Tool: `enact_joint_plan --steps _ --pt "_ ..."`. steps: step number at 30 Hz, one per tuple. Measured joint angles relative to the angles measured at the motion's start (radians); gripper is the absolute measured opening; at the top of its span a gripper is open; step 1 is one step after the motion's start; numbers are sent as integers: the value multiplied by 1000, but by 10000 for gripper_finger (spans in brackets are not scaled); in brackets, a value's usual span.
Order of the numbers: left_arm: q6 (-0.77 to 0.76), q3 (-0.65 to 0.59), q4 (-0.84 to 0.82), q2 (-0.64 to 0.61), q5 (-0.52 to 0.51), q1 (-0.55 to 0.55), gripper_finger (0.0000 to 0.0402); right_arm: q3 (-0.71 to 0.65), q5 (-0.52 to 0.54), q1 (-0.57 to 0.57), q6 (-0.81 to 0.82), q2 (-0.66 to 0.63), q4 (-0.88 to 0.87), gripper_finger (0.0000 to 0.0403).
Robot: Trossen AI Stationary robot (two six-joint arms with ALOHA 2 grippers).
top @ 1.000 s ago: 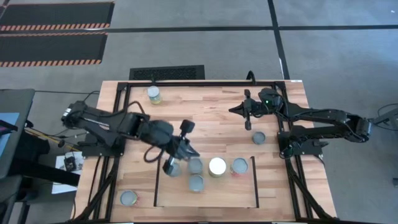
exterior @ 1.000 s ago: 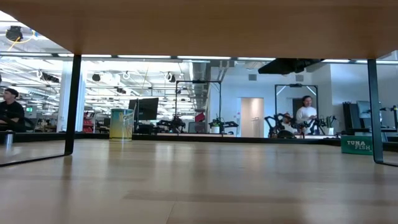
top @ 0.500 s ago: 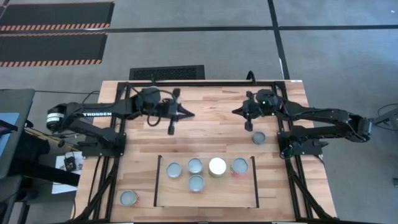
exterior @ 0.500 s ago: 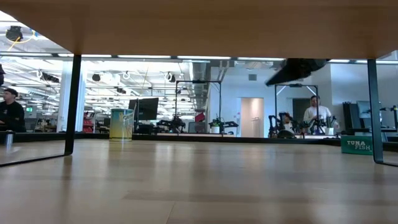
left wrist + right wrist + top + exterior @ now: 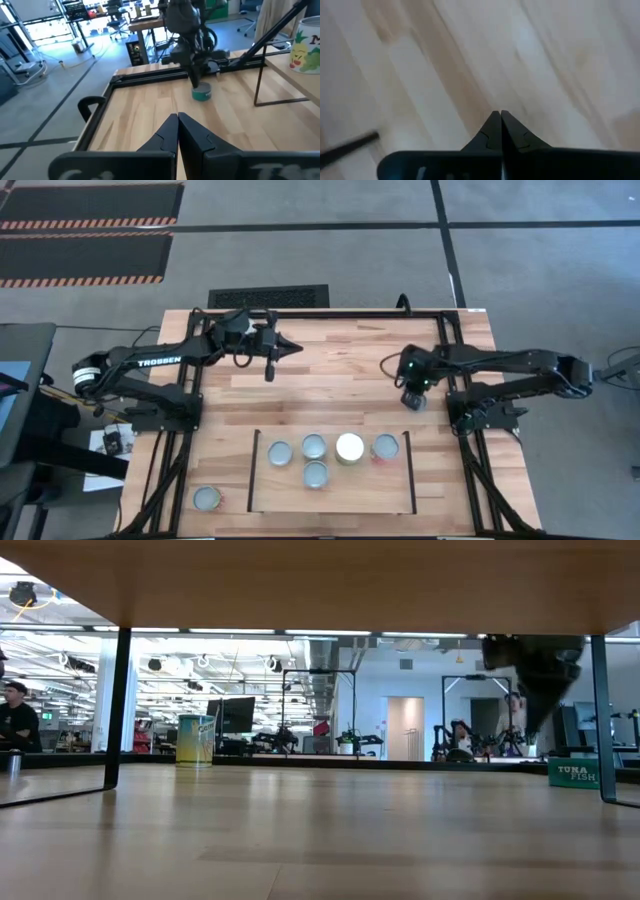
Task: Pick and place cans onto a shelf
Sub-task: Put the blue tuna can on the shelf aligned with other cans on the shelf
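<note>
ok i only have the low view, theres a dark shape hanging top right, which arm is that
observer: the right arm; its end effector hangs over a green-sided can on the table's right side.
operator: open or shut
observer: shut, with nothing between the fingers.
operator: and the left arm
observer: its end effector is shut too, near the table's back edge, pointing towards the right arm.
</note>
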Motion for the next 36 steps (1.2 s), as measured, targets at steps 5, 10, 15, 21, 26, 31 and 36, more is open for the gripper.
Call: enact_joint_plan --steps 5,10,15,21,26,31,36 --pt "1 0 -8 0 -1 4 1 1 25 26 107 94 -88 5" --pt "-4 0 -8 0 -9 4 1 6 71 42 147 225 -61 5" --pt "-15 0 -34 0 -36 4 1 12 73 42 102 299 28 9" --pt "-11 0 -46 1 -50 5 1 53 86 42 24 309 218 9" --pt "1 0 -89 1 -55 6 1 90 82 42 -51 371 356 9" --pt "-21 -62 -32 1 -55 1 1 143 82 47 -175 466 431 10" --pt "-55 -148 79 2 -54 1 1 221 83 47 -254 474 387 11"
